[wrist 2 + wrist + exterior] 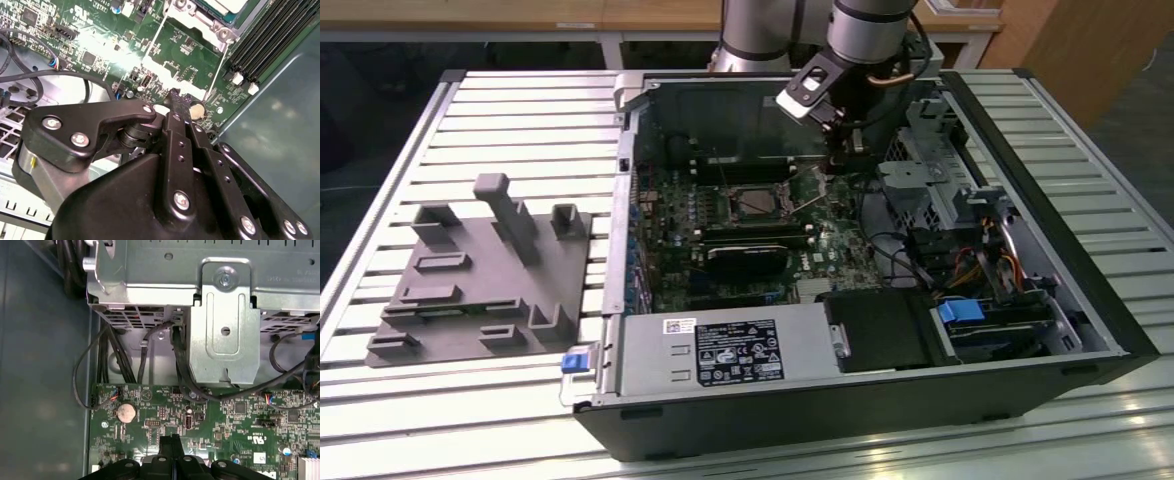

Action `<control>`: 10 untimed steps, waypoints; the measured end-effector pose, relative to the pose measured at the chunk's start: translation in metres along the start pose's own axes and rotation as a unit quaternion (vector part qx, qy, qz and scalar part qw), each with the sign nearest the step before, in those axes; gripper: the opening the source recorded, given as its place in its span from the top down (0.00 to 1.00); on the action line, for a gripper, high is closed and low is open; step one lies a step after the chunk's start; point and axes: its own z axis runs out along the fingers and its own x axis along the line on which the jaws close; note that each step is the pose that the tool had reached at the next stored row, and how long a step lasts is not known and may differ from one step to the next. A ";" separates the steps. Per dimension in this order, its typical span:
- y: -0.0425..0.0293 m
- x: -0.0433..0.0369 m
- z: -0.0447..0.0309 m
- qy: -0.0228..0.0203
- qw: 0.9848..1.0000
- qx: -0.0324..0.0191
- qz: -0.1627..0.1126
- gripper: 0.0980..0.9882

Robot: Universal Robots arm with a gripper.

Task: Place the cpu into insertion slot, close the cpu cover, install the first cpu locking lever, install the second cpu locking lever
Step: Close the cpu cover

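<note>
In the exterior view, the insertion slot [754, 203] sits in the middle of the green board inside the open computer case. The pale cpu [223, 4] lies in it, and the silvery cpu cover [200, 21] frames it. Thin metal lever rods [153, 40] run along the socket's sides, and one rod [811, 207] slants up on the exterior view's right of the socket. My gripper [850, 160] hangs over the board just beyond that side, near the metal drive cage. Its black fingers [175, 120] are pressed together with nothing between them, and my gripper [172, 439] points at the board.
A grey moulded fixture [480, 270] lies on the slatted table at the exterior view's left. Inside the case are a black fan block [747, 262], a power supply [720, 350], a metal drive cage [225, 325], black cables [105, 360], memory slots [272, 35] and a coin battery [126, 412].
</note>
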 end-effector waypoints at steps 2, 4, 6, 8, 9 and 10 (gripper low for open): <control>0.0016 0.0005 0.0007 0.000 1.000 0.000 0.000 0.99; 0.0038 0.0011 0.0017 0.000 1.000 0.000 0.000 0.99; 0.0058 0.0015 0.0026 0.000 1.000 0.000 0.000 0.99; 0.0069 0.0020 0.0037 0.000 1.000 0.001 0.000 0.99; 0.0073 0.0021 0.0044 0.000 1.000 0.001 0.000 0.99; 0.0077 0.0023 0.0052 0.000 1.000 0.001 0.000 0.99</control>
